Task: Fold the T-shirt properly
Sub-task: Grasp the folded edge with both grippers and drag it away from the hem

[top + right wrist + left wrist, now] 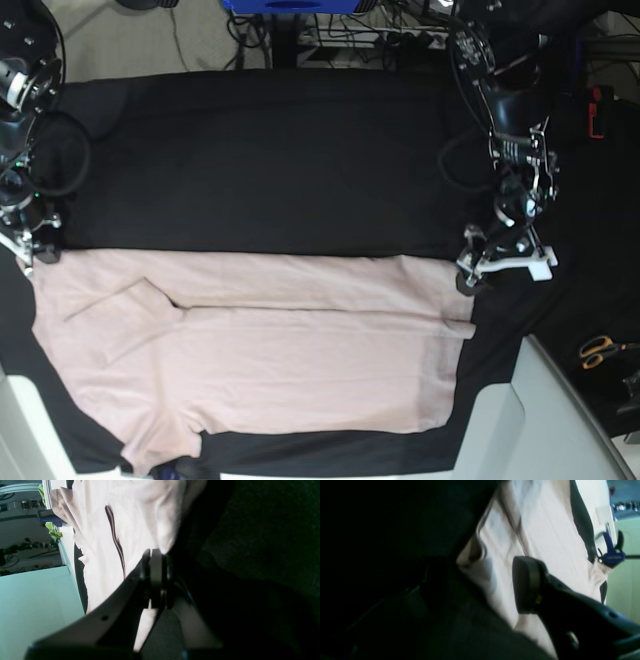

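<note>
The pale pink T-shirt (260,350) lies flat on the black table cloth (280,160), doubled over lengthwise, with its straight fold edge towards the far side. My left gripper (470,272) is at the shirt's far right corner. In the left wrist view (472,590) its jaws stand apart, one dark pad (526,585) over the shirt (545,530) and the other lost in shadow. My right gripper (40,250) is at the shirt's far left corner. In the right wrist view (156,555) its pads are pressed together on a corner of the shirt (140,517).
Orange-handled scissors (600,350) lie on the right, off the cloth. A blue clamp (611,555) grips the table edge; it also shows in the right wrist view (48,517) beside a green cloth (53,533). Cables and arm bases stand at the far corners.
</note>
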`<state>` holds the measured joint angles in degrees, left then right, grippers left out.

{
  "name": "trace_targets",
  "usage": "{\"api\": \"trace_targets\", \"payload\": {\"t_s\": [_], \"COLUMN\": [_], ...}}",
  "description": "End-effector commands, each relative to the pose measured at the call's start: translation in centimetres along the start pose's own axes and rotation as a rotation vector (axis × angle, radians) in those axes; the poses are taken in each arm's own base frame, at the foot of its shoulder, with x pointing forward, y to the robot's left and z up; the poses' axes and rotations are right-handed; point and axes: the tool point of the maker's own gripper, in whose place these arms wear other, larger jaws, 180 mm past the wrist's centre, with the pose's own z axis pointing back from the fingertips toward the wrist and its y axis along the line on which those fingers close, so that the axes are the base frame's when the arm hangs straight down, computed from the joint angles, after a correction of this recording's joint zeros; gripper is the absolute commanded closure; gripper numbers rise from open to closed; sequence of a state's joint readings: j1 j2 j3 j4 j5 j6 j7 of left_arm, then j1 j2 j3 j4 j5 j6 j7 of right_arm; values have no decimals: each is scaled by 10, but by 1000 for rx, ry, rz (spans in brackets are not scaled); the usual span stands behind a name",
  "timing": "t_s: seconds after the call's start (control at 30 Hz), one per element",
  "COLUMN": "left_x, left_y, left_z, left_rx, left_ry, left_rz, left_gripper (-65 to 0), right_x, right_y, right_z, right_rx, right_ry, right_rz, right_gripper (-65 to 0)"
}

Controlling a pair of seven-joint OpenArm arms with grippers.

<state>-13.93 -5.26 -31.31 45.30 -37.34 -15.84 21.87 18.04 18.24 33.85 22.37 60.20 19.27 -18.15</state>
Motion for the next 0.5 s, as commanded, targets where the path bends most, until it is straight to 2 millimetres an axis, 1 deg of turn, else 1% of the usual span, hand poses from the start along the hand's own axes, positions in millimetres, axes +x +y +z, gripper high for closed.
{"api": "trace_targets", "payload": {"t_s": [0.0, 0.1, 0.3, 0.33, 0.37, 0.47], "left_x": [8, 3, 1, 1, 1, 2], "left_y": [-8, -9, -9, -9, -9, -7], "left_z": [-4, -10, -11, -11, -11, -10], "left_rx": [-15, -11, -9, -9, -9, -5], "left_ry": [-7, 11, 17, 17, 17, 15], "left_rz": [-1, 18, 23, 23, 23, 21], "left_gripper": [-405, -403, -397, -378, -344, -169], "right_x": [18, 19, 19, 19, 19, 19], "right_y": [12, 12, 12, 12, 12, 12], "right_z": [0, 1, 1, 1, 1, 1], "right_rx": [30, 30, 30, 30, 30, 30], "right_ry": [-35, -36, -37, -37, -37, -37], "right_rz": [10, 10, 11, 11, 11, 11], "right_gripper": [-2, -2, -2, -2, -2, -2]}}
